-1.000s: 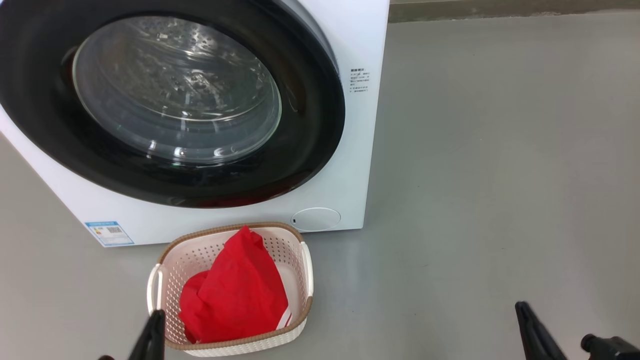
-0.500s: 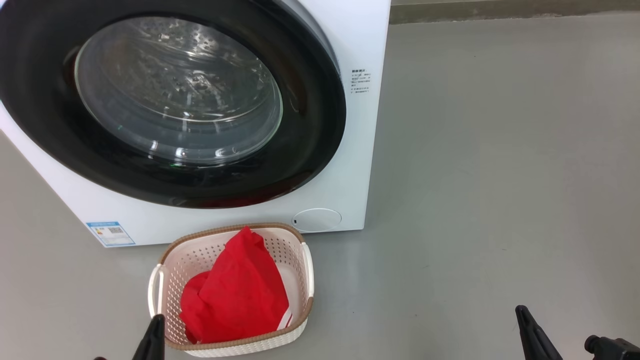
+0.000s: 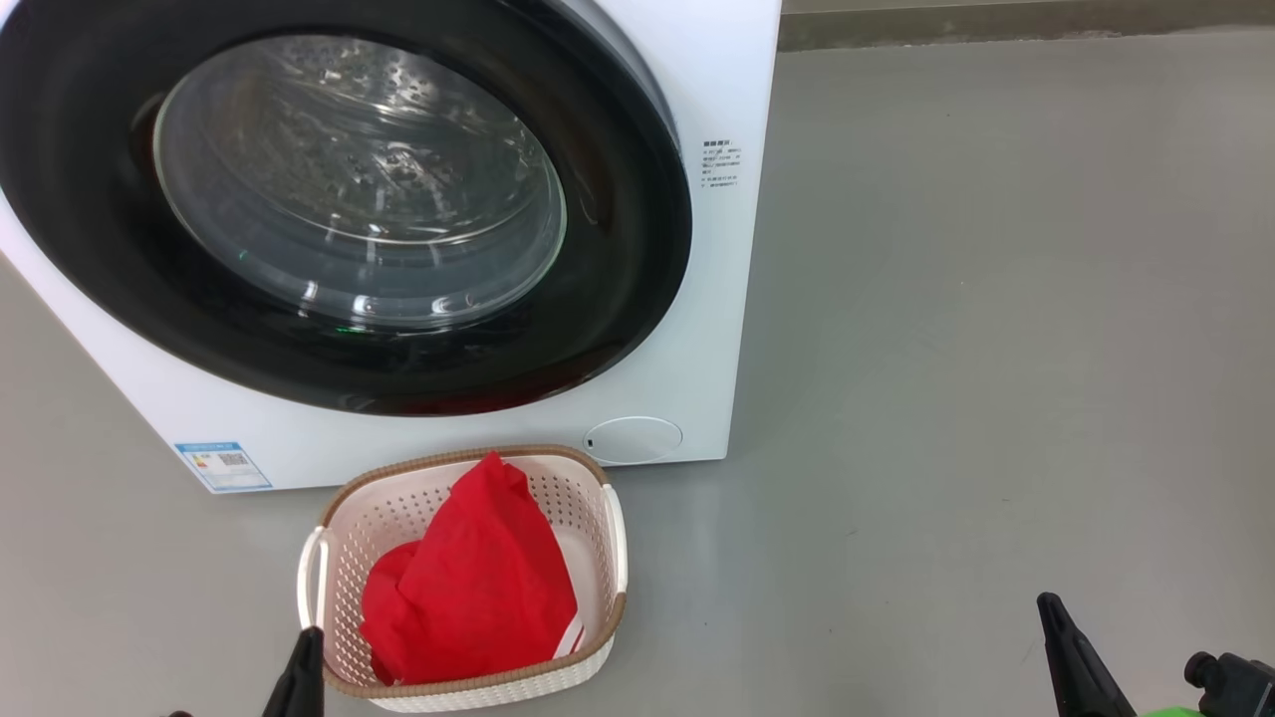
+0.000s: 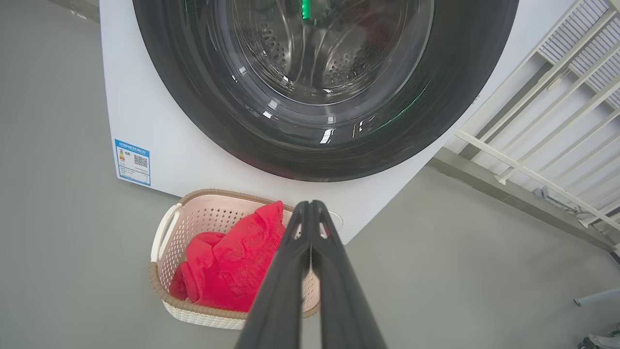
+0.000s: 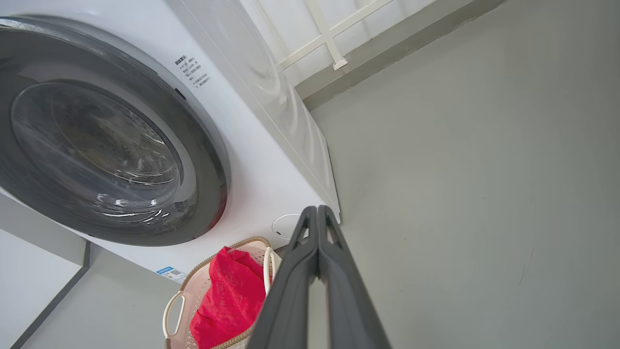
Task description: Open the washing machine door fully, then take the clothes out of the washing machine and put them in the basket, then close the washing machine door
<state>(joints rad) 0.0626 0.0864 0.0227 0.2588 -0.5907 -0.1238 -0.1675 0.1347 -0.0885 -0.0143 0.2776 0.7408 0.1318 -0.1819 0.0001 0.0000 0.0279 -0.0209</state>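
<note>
Left gripper (image 4: 310,204), right gripper (image 5: 317,209) newly closed; basket (image 3: 460,455) before washing machine (image 3: 719,299)

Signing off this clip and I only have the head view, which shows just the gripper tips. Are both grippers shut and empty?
Observer: The left gripper is shut, jaws pressed together, with nothing between them.
Operator: And the right?
Observer: The right gripper is likewise shut and empty.
Operator: Anything past the washing machine I can't see?
Observer: A white railing runs along the wall behind the washing machine.
</note>
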